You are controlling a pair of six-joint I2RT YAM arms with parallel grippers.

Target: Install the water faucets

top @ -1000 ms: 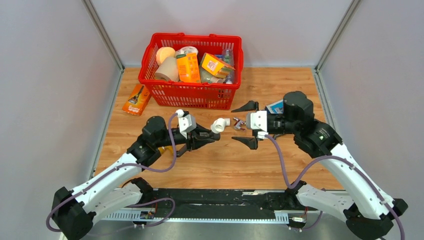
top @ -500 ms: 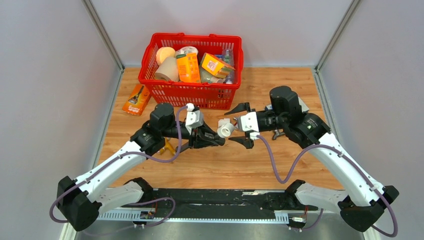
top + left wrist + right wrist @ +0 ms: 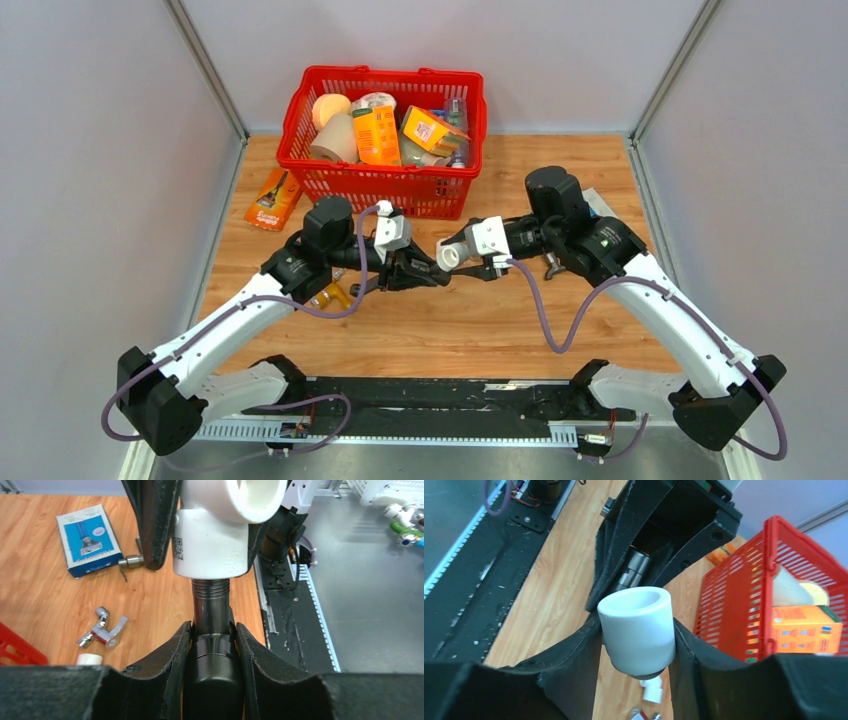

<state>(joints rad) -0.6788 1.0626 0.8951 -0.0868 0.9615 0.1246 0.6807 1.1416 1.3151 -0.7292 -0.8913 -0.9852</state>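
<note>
A dark grey water faucet (image 3: 212, 650) is clamped in my left gripper (image 3: 212, 630), which is shut on its body. The threaded end (image 3: 211, 587) enters a white plastic elbow fitting (image 3: 212, 545). My right gripper (image 3: 638, 630) is shut on that white fitting (image 3: 638, 625), one finger on each side. In the top view both grippers meet nose to nose above the table's middle, left gripper (image 3: 425, 272) and right gripper (image 3: 462, 255), with the fitting (image 3: 450, 257) between them. Most of the faucet is hidden by the fingers there.
A red basket (image 3: 385, 195) full of groceries stands at the back. An orange packet (image 3: 272, 200) lies to its left. A blue box (image 3: 89, 540), a chrome handle piece (image 3: 102, 630) and a small white fitting (image 3: 651, 690) lie on the wood below the grippers.
My right gripper has moved left to the white fitting and closed on it. The left arm has shifted slightly forward with the faucet.
</note>
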